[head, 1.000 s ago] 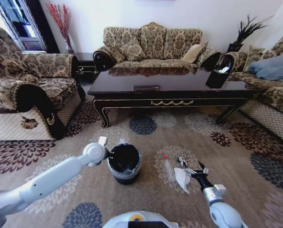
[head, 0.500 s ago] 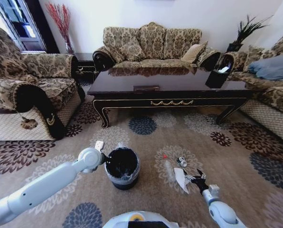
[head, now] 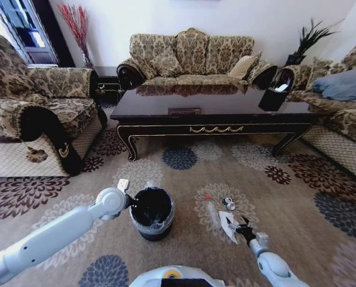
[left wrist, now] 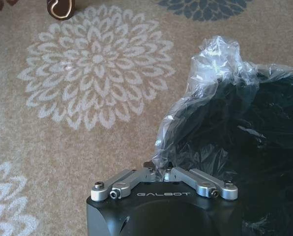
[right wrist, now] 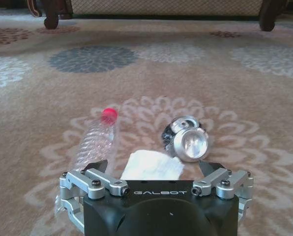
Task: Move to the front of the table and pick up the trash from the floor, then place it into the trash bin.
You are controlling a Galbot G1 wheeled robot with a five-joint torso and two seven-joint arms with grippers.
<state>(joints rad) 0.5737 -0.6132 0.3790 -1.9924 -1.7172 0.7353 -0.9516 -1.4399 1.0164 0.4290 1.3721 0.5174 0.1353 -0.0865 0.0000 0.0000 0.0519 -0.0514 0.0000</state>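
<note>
— Where is the trash?
— Three pieces on the floor: white paper, clear bottle, crushed can. The right claw, spread wide, hovers at the paper.
— And the room?
— The left claw pinches the trash bin liner; beyond, one dark coffee table, three sofas.

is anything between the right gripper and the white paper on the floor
Nothing visible. The right gripper is open and low over the carpet, with the crumpled white paper right at its fingers. The clear bottle and crushed silvery can lie to either side, not in the way.
</note>
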